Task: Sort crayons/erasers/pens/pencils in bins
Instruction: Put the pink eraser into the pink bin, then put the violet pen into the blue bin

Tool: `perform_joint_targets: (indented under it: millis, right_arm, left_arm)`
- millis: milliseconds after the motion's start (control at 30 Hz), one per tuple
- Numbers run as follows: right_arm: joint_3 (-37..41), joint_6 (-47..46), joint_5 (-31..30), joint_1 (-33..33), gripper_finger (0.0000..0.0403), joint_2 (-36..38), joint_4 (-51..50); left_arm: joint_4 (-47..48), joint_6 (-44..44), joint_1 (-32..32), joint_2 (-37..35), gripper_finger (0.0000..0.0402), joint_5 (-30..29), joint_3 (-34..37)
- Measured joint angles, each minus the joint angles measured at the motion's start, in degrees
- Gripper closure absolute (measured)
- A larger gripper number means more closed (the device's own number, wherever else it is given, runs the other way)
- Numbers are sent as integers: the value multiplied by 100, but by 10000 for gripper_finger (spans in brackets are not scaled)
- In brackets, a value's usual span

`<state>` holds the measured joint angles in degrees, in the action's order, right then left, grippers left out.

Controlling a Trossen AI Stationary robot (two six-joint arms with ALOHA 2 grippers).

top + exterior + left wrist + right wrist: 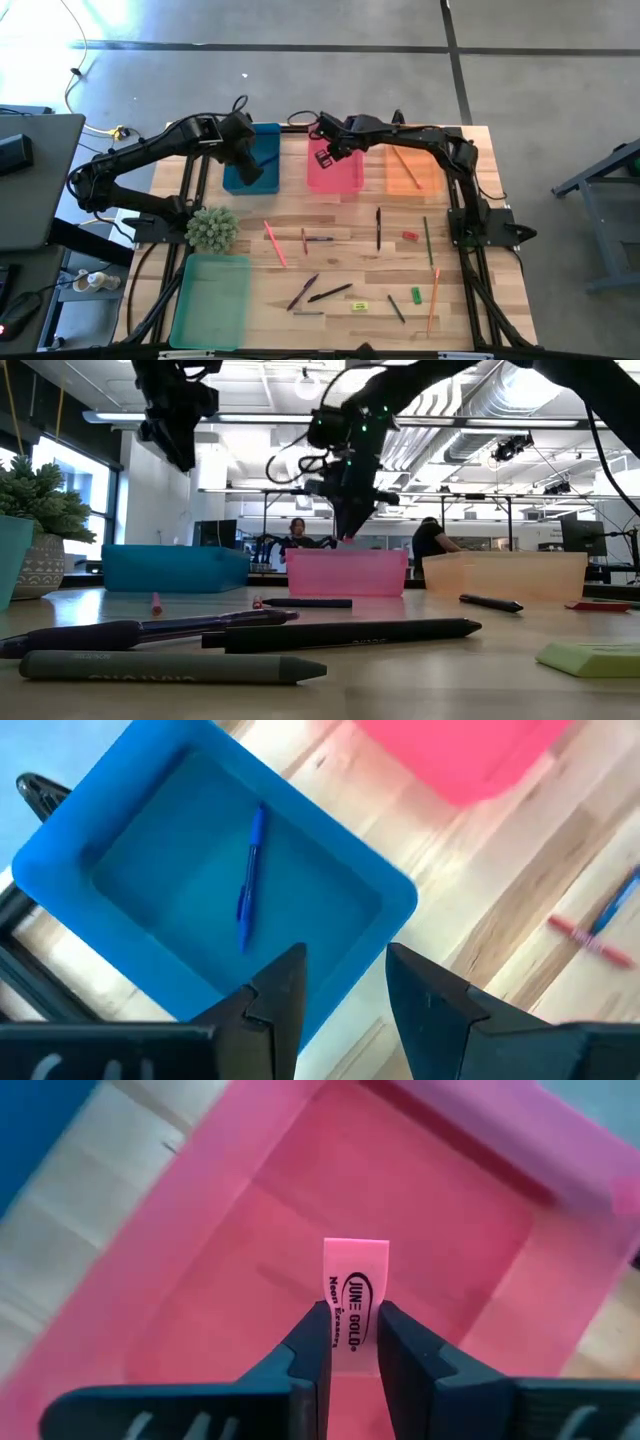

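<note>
Right gripper (pixel 352 1342) above the pink translucent plastic bin (pixel 250 1230), its fingers clamped on a pink block eraser (pixel 356 1295) printed with black lettering. Left gripper (pixel 345 985) above the blue translucent plastic bin (pixel 90 830), fingers parted and holding nothing; a blue pen (pixel 250 875) lies inside that bin.

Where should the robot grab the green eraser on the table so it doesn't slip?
Probably from straight above, pinching the green eraser across its two long sides at the middle. It lies flat on the wood table as a short chunky block, so the narrow width should fit between the fingers. Nothing touches it; the closest things are a dark pencil and an orange pencil, both apart from it.
</note>
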<state>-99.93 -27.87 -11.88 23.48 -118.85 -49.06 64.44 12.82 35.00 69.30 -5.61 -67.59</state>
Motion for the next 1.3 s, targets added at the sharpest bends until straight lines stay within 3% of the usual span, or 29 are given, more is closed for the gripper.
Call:
perform_joint_targets:
  millis: [300, 700, 1100, 1300]
  right_arm:
    - [718, 650, 738, 243, 352, 0, 805]
    - [1228, 1319, 1091, 241, 350, -2, 1105]
    - [1228, 1788, 1322, 252, 267, 71, 1050]
    - [1226, 1815, 1395, 359, 252, 343, 975]
  left_arm:
    - [-351, 1046, 0, 24, 275, 11, 0]
    - [-699, 2152, -100, 24, 275, -1, 2]
    - [-699, 2777, -720, 24, 275, -30, 2]
    - [-695, 3123, -1159, 24, 275, -178, 4]
